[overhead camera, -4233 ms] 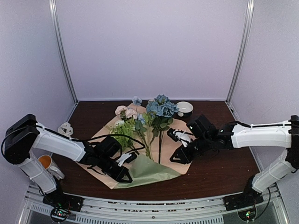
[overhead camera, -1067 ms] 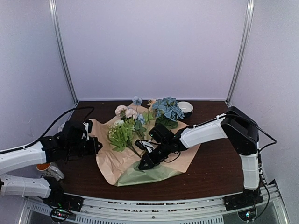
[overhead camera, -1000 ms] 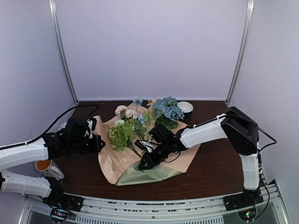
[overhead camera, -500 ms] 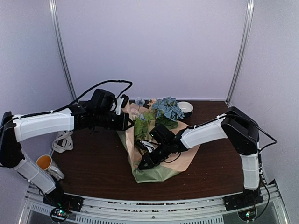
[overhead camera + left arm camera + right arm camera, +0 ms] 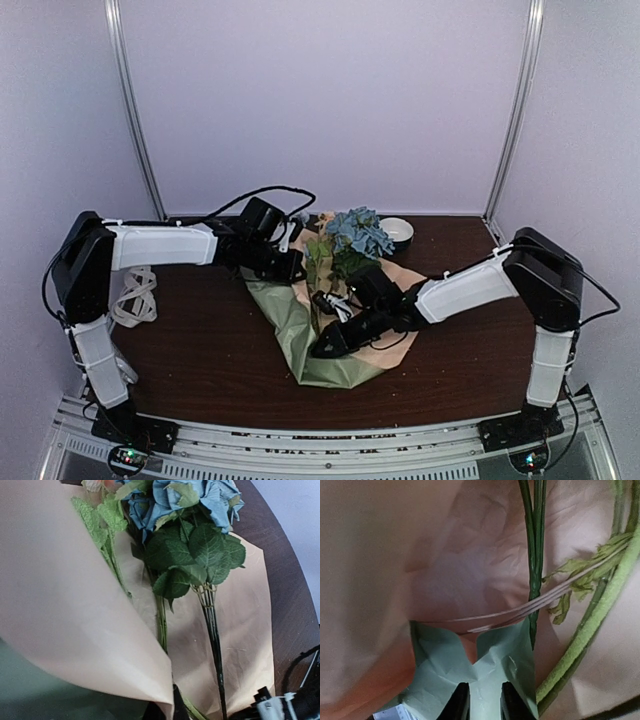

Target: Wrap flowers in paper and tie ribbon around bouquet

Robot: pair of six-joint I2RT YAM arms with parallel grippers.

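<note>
And there was the fold going over: the left end effector (image 5: 290,262), clamped shut on one edge of the large thin sheet of paper (image 5: 283,322), sage green on one face and tan on the other, had that left side lifted and curled across the bunch of artificial flowers (image 5: 352,236) with their dusty blue blooms and long green stems. From the left wrist the tan face of the paper (image 5: 65,605) hung like a curtain just beside the leafy stems (image 5: 195,550). Down at the stem end, the right end effector (image 5: 322,348) sat low on the sheet, its jaws only narrowly apart (image 5: 482,702) with a turned-up flap of green paper (image 5: 475,665) between the tips; pinched or merely pinned, I could not tell. So, by my reading, the wrap was barely half made: one side was over, while the right half lay flat on the dark brown tabletop (image 5: 200,340) and no cone was closed. The long cream-white fabric ribbon (image 5: 135,297) lay in loose loops well apart at the left, untouched, and all the tying remained.
</note>
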